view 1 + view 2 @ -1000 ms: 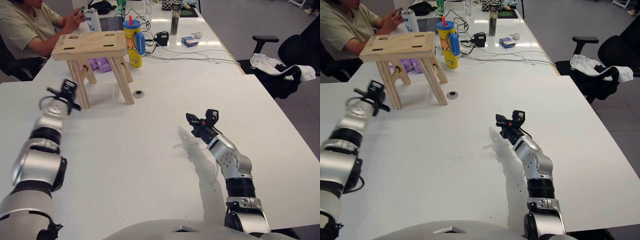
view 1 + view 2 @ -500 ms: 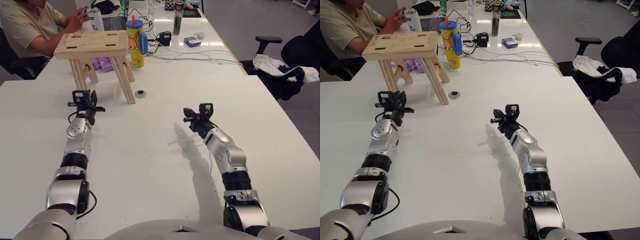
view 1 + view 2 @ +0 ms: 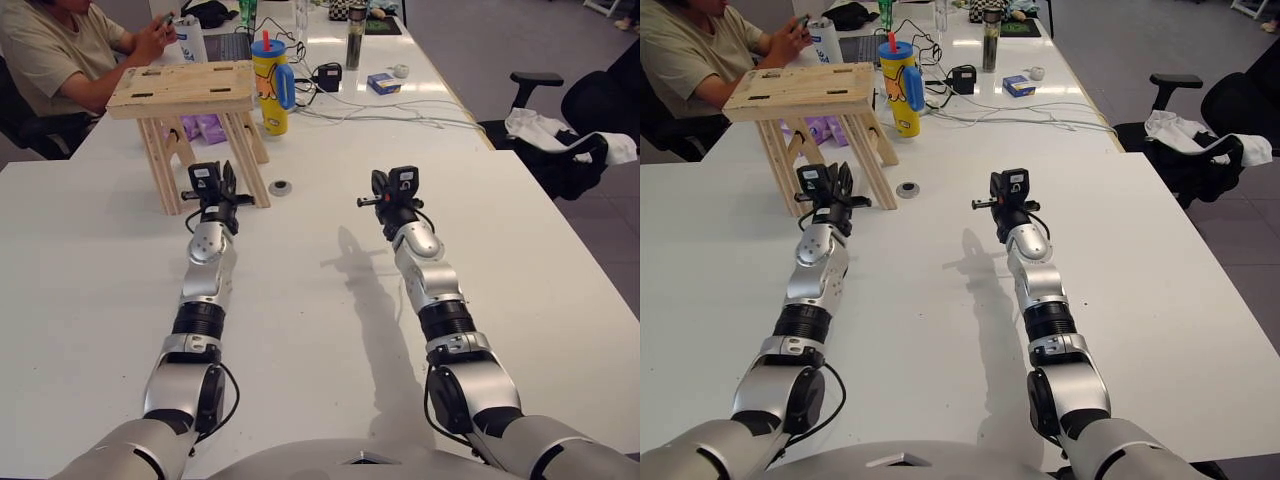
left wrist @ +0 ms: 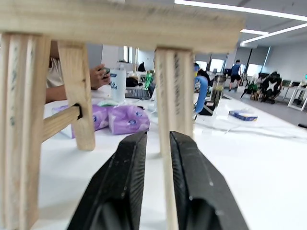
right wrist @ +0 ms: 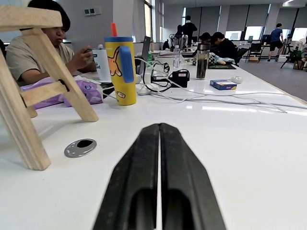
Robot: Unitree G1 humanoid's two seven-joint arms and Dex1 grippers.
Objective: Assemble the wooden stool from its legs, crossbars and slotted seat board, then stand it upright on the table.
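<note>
Both arms stretch straight forward, side by side. The left hand [image 4: 158, 136] has its fingers slightly parted; the right hand [image 5: 159, 127] has them pressed together.

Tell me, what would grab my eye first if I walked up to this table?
The pale wooden stool stands upright at the far left of the white table. Two silver-and-black robot arms stretch forward side by side: the left gripper, slightly open, just before a stool leg, the right gripper shut over bare tabletop. A yellow tumbler with a blue handle stands behind the stool.
</note>
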